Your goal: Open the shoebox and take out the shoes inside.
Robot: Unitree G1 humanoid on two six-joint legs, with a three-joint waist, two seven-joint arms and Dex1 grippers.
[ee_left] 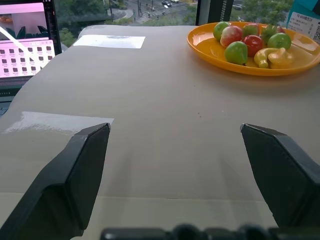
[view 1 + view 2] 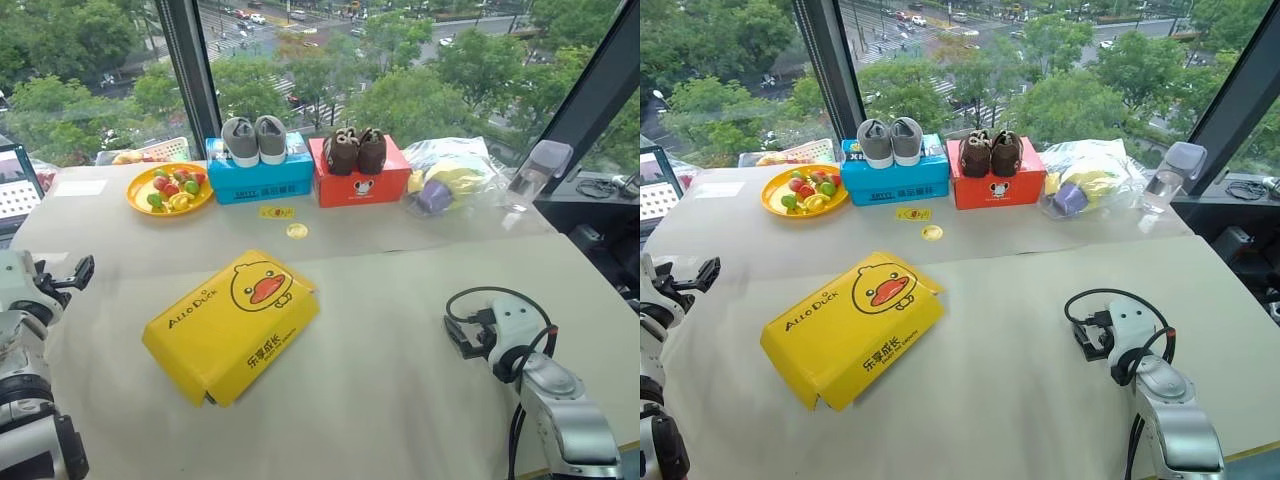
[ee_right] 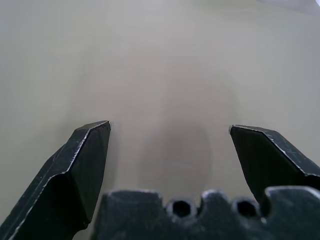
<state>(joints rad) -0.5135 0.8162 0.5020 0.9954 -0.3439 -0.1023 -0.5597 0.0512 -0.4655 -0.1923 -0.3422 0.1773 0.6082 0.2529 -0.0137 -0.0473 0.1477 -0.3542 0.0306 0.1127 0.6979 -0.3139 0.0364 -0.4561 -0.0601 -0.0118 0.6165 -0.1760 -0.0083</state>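
While both grippers stand spread wide and hold nothing, the task has not begun. Between the left gripper (image 1: 175, 145) and the right gripper (image 3: 170, 137), but well apart from each, the shoebox (image 2: 231, 322) lies flat on the table (image 2: 400, 400) with its yellow lid shut. Its shoes are hidden inside, so lifting the lid and taking them out both remain. Beyond the left gripper sits an orange fruit plate (image 1: 220, 56).
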